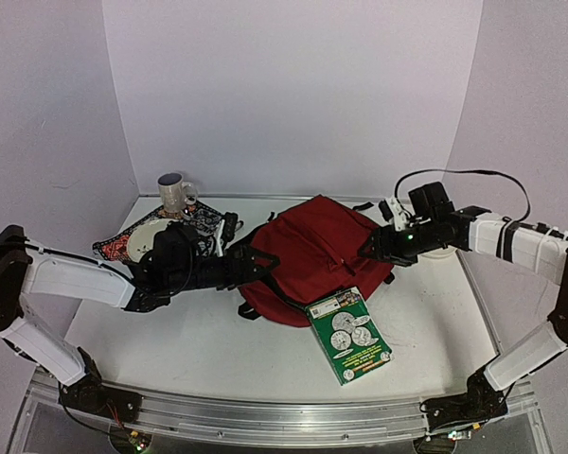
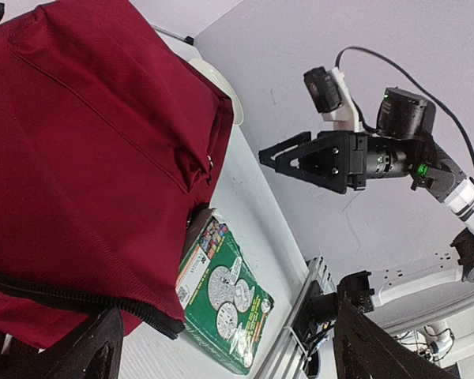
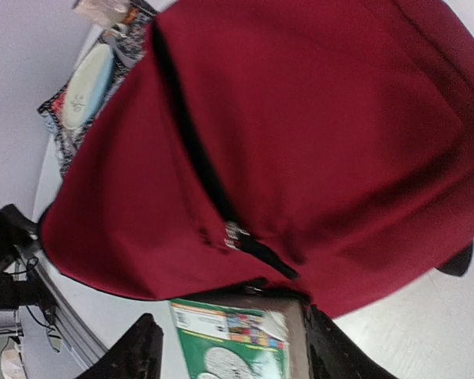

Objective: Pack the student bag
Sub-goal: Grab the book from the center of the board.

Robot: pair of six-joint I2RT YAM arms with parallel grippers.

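The student bag (image 1: 312, 251) is laid flat mid-worktop. A green book (image 1: 350, 336) is tucked under its near edge, probably for packing. The left pincer (image 1: 258, 260) and right pincer (image 2: 278, 160) are held released and empty on either side of the bag.

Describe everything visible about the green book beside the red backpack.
The green book is flat and glossy-looking, its cover printed with round coin-like pictures, white text and a colourful strip at one end. Closed, it lies face up and angled on the table. Its far end meets the near edge of the red backpack, perhaps tucked under it; nothing else touches it.
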